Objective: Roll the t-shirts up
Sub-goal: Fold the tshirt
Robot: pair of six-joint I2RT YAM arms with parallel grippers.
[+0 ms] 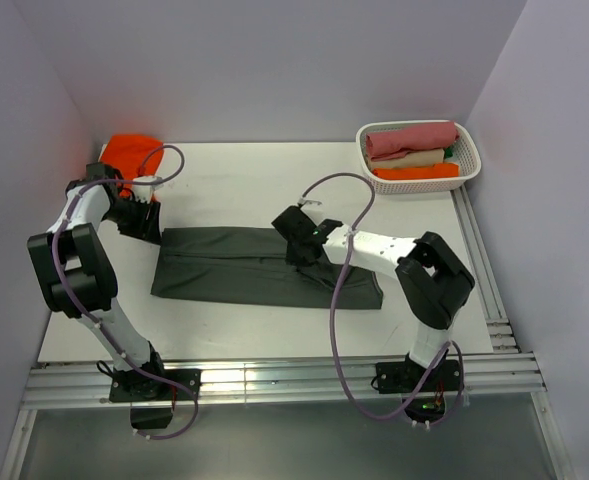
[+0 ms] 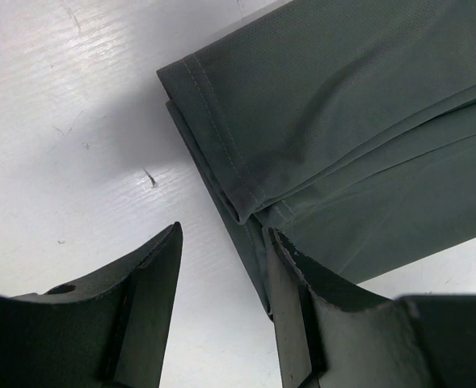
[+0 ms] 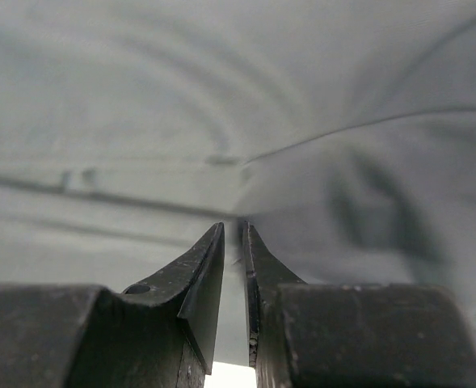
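1. Lilac walls (image 1: 274,60) frame the table (image 1: 234,180) and grey t-shirt (image 1: 234,265).
2. Its corner lies just ahead of the spread left claw (image 2: 223,230).
3. The right claw (image 3: 233,226) pinches its cloth.
4. An orange t-shirt (image 1: 132,150) sits beyond the left claw.

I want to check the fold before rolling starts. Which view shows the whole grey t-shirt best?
The top external view: the grey t-shirt lies there whole, a long folded strip seen edge to edge. The left wrist view shows only its hemmed corner; the right wrist view shows only wrinkled cloth up close.
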